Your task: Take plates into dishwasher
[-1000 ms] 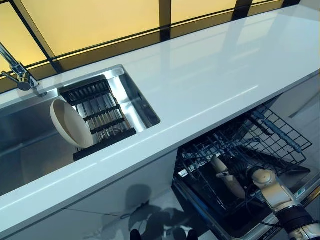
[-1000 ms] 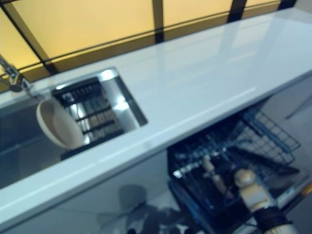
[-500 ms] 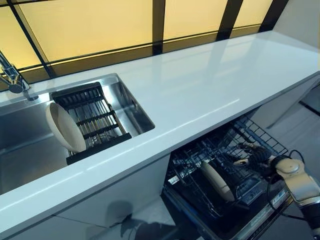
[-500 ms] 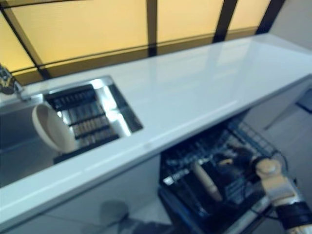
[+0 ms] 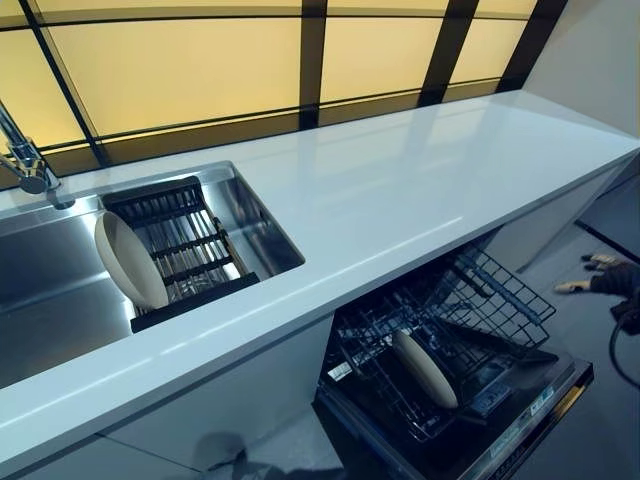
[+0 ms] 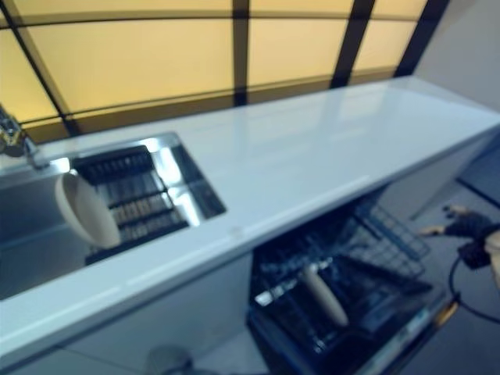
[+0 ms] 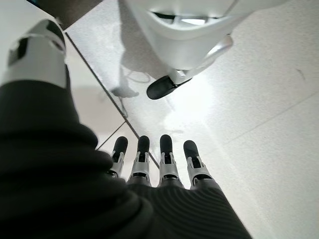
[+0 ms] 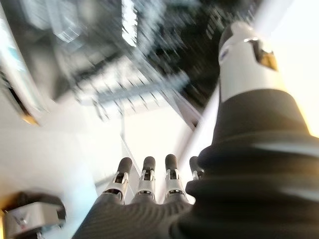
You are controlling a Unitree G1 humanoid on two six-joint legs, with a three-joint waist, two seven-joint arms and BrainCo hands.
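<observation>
I'm seeing one cream plate point(image 5: 425, 368) standing on edge in the dishwasher rack point(image 5: 470, 310), pulled out below the white worktop point(image 5: 400, 190). A second cream plate point(image 5: 130, 260) is leaning upright against the black drying rack point(image 5: 180, 240) in the steel sink point(image 5: 50, 300), near the faucet point(image 5: 25, 160). My right robot hand point(image 5: 600, 275) is hanging well off to the rack's right, fingers spread and holding nothing. My left robot hand point(image 7: 157, 164) is showing only in its wrist view, fingers straight over the floor.
</observation>
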